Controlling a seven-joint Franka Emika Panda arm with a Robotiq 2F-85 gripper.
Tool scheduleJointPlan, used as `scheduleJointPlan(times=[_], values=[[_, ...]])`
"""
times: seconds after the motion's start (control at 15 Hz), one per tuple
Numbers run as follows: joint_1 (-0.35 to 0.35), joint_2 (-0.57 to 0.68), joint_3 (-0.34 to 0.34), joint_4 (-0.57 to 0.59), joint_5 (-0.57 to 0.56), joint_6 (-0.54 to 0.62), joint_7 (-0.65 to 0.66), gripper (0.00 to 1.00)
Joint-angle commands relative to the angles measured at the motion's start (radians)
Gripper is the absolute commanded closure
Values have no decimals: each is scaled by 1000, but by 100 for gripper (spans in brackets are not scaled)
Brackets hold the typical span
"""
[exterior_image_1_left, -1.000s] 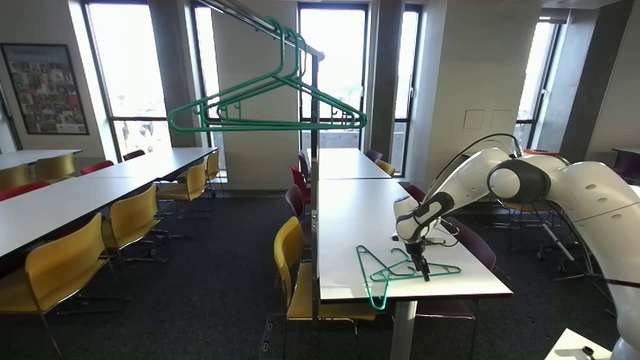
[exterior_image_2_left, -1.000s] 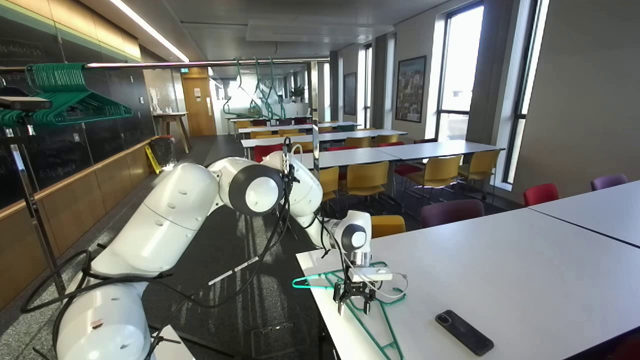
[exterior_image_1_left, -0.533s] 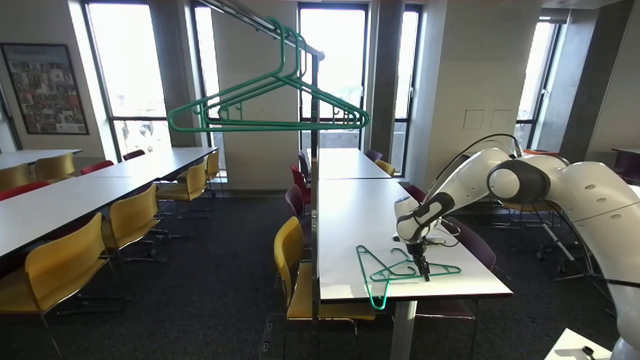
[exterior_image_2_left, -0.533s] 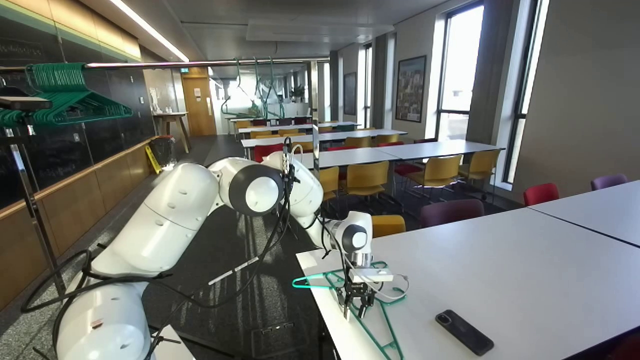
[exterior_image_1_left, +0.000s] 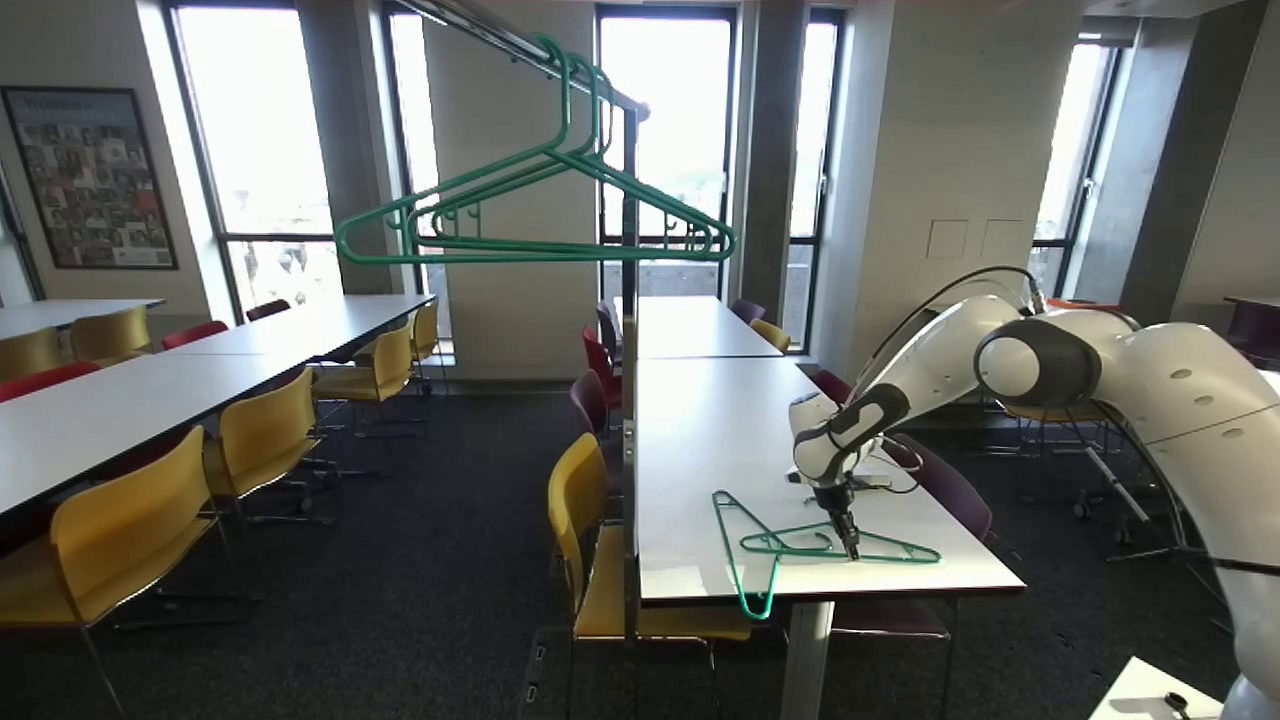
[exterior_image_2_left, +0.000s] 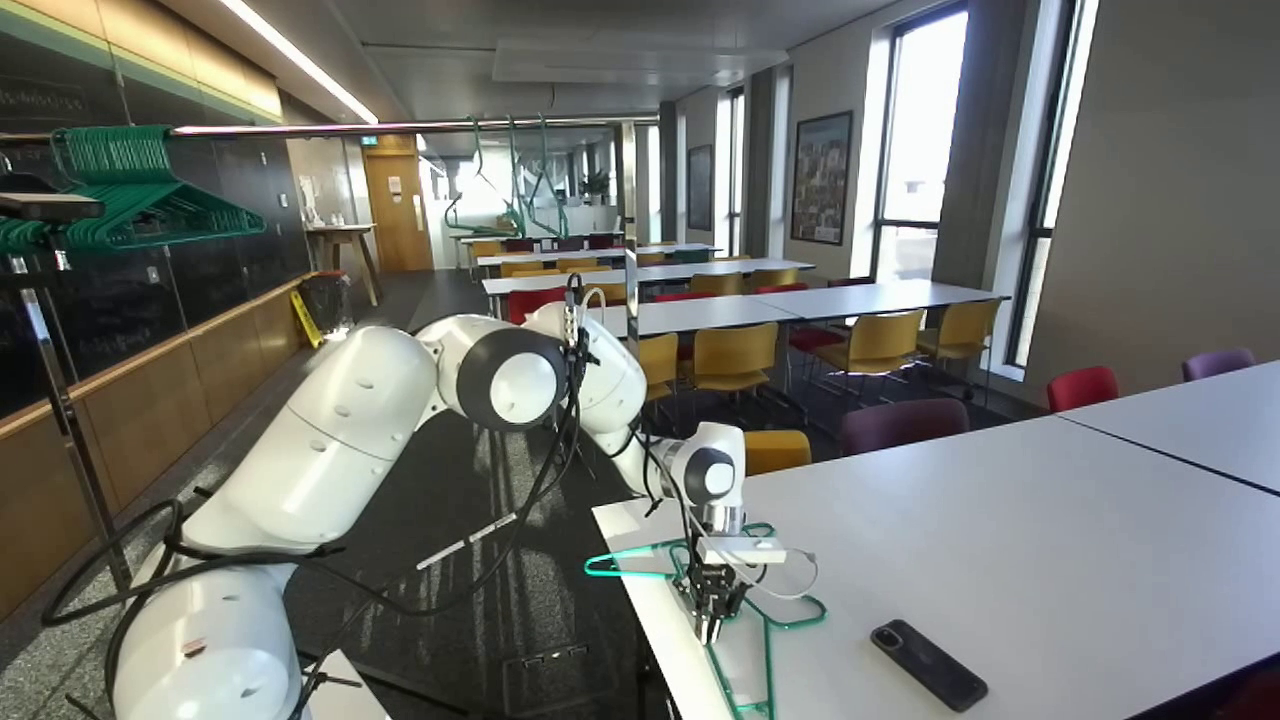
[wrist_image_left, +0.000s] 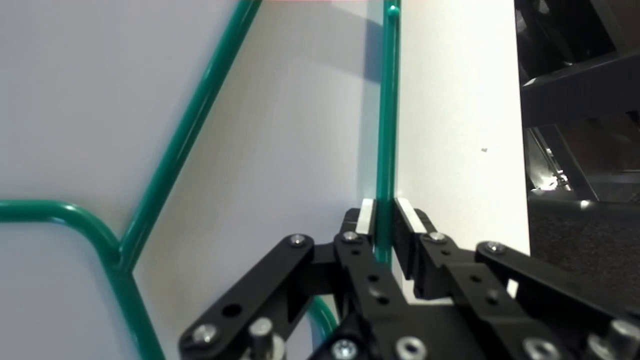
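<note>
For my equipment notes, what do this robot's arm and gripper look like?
The arm is glossy white and rounded, with dark grey joint bands and black cables strung along it. The gripper is black and angular, with silver screws and white-edged fingertips.

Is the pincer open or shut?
Shut: the wrist view shows the pincer with a green hanger clasped between its fingertips.

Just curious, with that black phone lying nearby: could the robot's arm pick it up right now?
Probably not yet: the hand is closed on a green hanger. Once freed, it might; only that hanger seems to lie between it and the phone.
</note>
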Motion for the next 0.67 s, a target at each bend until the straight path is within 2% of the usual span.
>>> scheduleJointPlan(times=[0.0, 0.4, 0.6], values=[[22, -47, -29, -21, -24, 8, 121, 97], [74, -197, -45, -135, -79, 96, 394, 98], [113, -272, -46, -180, -138, 101, 531, 98]])
